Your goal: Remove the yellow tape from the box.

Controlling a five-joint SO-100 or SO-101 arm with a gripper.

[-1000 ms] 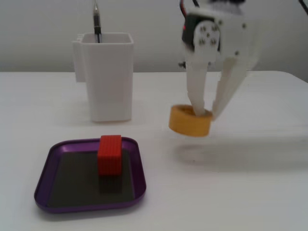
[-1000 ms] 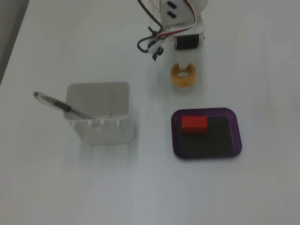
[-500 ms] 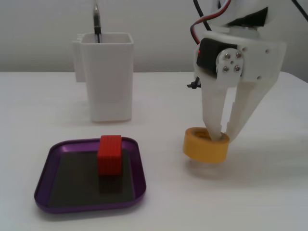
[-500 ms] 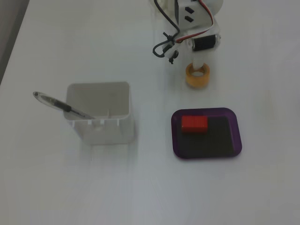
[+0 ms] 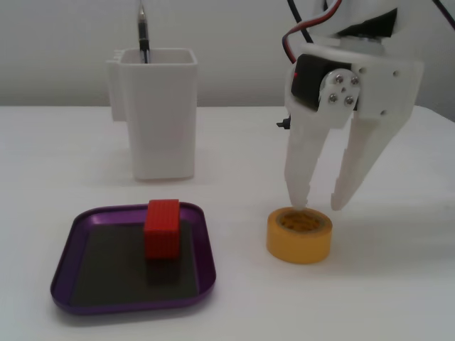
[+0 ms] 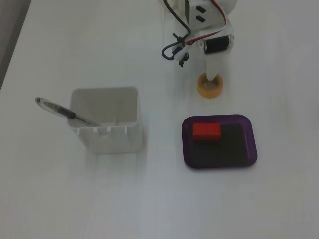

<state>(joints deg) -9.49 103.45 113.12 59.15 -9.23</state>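
Gripper [image 5: 321, 200] hangs over the tape [image 5: 299, 236], fingers parted, nothing held, one fingertip right at the roll's top rim. Tape lies flat on the table [image 5: 398, 298], outside the box [image 5: 67, 266] and just right of it in a fixed view. Red block [image 5: 162, 227] stands in the box. White container [image 6: 105, 122] with a pen [image 6: 60, 111] sits beyond.

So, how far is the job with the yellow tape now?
Mostly done, it seems: the yellow tape lies on the table, outside the purple box, which holds only a red block. In hand: the gripper hangs over the roll, jaws open, one tip at its rim. Left: moving the arm away.
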